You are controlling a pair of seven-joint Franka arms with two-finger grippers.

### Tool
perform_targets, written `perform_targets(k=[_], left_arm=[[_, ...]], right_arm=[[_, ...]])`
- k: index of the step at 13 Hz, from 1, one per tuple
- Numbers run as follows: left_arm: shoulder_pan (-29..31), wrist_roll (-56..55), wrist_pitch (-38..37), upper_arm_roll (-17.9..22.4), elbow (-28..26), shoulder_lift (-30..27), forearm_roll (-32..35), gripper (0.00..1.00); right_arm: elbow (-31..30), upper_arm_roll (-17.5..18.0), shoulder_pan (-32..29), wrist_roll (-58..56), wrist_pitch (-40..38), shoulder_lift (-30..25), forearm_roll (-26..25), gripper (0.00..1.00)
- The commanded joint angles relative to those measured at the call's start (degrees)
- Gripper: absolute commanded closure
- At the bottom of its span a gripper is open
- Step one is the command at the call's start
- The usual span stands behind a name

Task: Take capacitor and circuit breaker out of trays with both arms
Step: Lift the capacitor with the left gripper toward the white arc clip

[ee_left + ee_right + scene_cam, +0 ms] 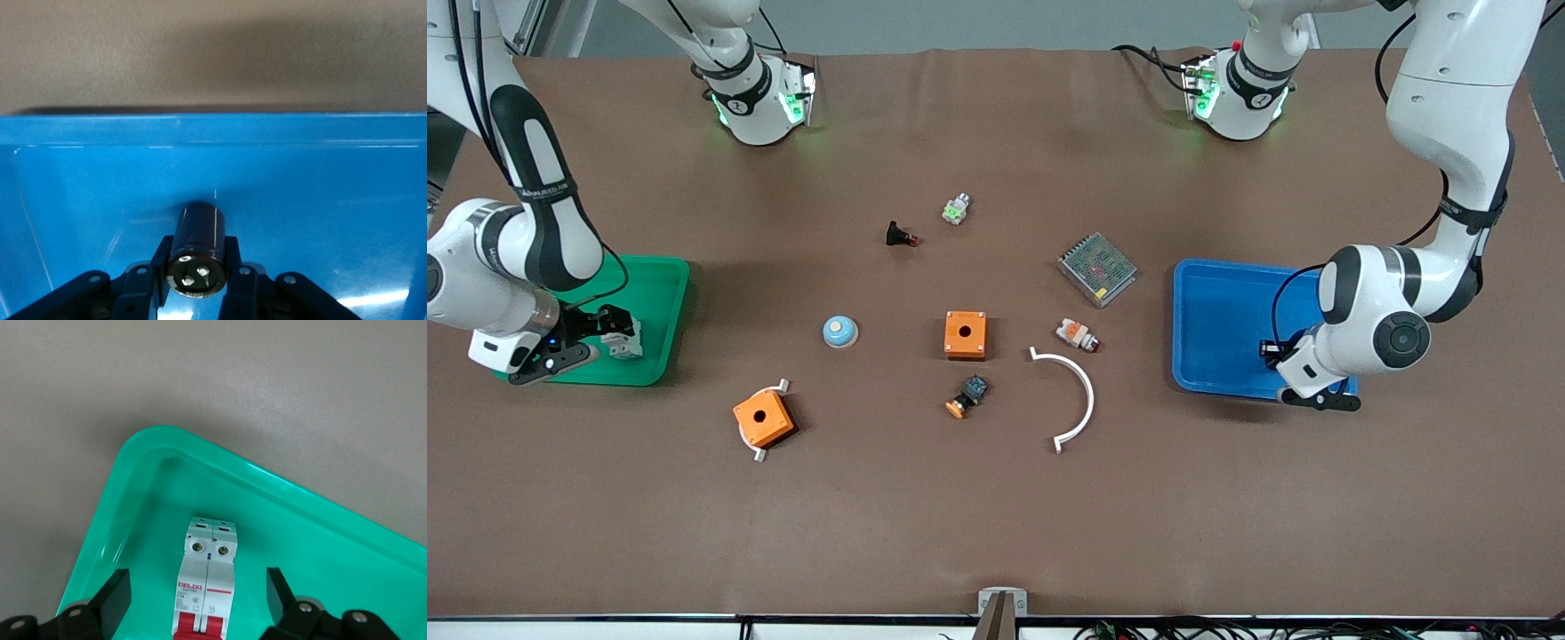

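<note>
The capacitor (197,243), a small black cylinder, is gripped between the fingers of my left gripper (198,257), low over the floor of the blue tray (313,193). In the front view the left gripper (1272,351) is over the blue tray (1218,320) at the left arm's end of the table. The breaker (207,587), white with red levers, lies in the green tray (313,533). My right gripper (198,587) is open, with a finger on each side of the breaker and clear of it. The front view shows the right gripper (616,333) over the green tray (654,293).
On the table between the trays are two orange boxes (965,334) (763,418), a white arc (1080,391), a mesh-topped metal box (1097,268), a blue dome (839,332), a black push-button (898,236), a black-and-blue switch (967,396) and a white-and-orange button (1077,335).
</note>
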Motion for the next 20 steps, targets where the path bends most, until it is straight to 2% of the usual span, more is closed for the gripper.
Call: perform_targets(k=[1,5,7,8,10,12,13,15,18,20], left_arm=[[-0.87,-0.42,0.12,-0.61,1.69,-1.42,-0.58,0.88],[-7.63,-16.29,-3.04,-1.85,10.30,-0.02,-1.27,0.89],[-12.36,-26.23,-3.04,-1.76,14.43,2.17,-4.17,0.89],[-14.65,-30.45,-3.04,-1.76,16.45,3.93,-5.40,0.89],[-18.00,-39.76,-3.04,-1.76,21.63,7.79,-6.38,0.89],[-20.99,-47.77,-2.78,-1.76,26.64,10.61,-6.64,0.89],[-22.39,-50.94,-2.25,-1.76,28.32,11.41,-6.64,0.88],[-25.38,-56.74,-0.42,-1.76,31.49,13.16,-6.99,0.88],[-29.60,-64.92,10.80,-1.67,32.64,17.46,-6.91,0.87],[-31.19,-68.79,12.08,-1.67,32.73,18.62,-6.99,0.87]], right_arm=[[-0.35,0.89,-1.80,-1.07,0.54,-0.06,-0.30,0.14],[-1.31,0.89,-2.94,-1.16,0.54,1.00,-0.21,0.17],[-1.40,0.98,-3.55,-1.16,0.54,1.17,-0.21,0.28],[-1.67,0.98,-3.56,-1.16,0.63,1.26,-0.21,0.36],[-1.67,0.98,-3.47,-1.16,0.72,1.26,-0.21,0.58],[-1.67,0.98,-3.29,-1.07,0.63,1.26,-0.21,0.88],[-1.58,1.07,-3.20,-0.98,-0.07,0.91,-0.21,0.96],[-1.23,1.24,-2.68,-0.90,-4.79,-2.75,-0.21,0.99],[0.17,1.33,-0.75,-0.19,-13.32,-10.84,-0.04,0.99],[1.32,1.24,1.27,0.33,-17.02,-14.02,3.72,0.99]])
